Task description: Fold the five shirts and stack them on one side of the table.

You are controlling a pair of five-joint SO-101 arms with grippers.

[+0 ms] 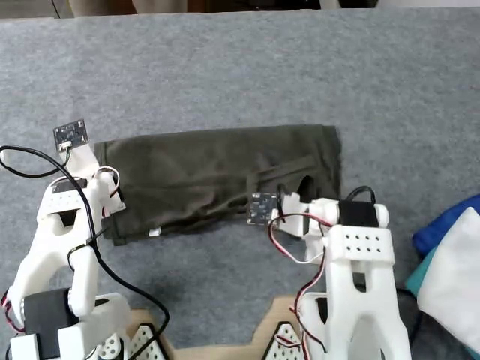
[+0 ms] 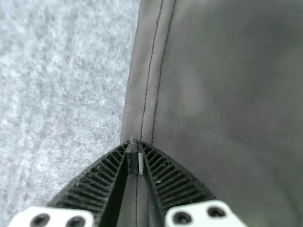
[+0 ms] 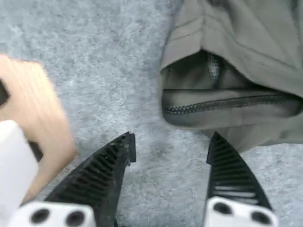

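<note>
Jaws: left gripper (image 2: 134, 145) pinches hem of seemingly folded olive shirt (image 1: 217, 172); right gripper (image 3: 173, 140) gapes.

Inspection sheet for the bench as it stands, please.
Surface: grey felt-like cover, flat.
Job's things: olive shirt folded lengthwise mid-table; pile of shirts, blue, teal, white, at the edge by the right arm.
Clutter: nothing seen.
Grippers: left tool shut on the olive shirt's hem; right tool open over bare cover beside that shirt.
Cables: black cable loops beside the left arm; red and white wires on the right arm.
Surroundings: wooden board under the arm bases.
</note>
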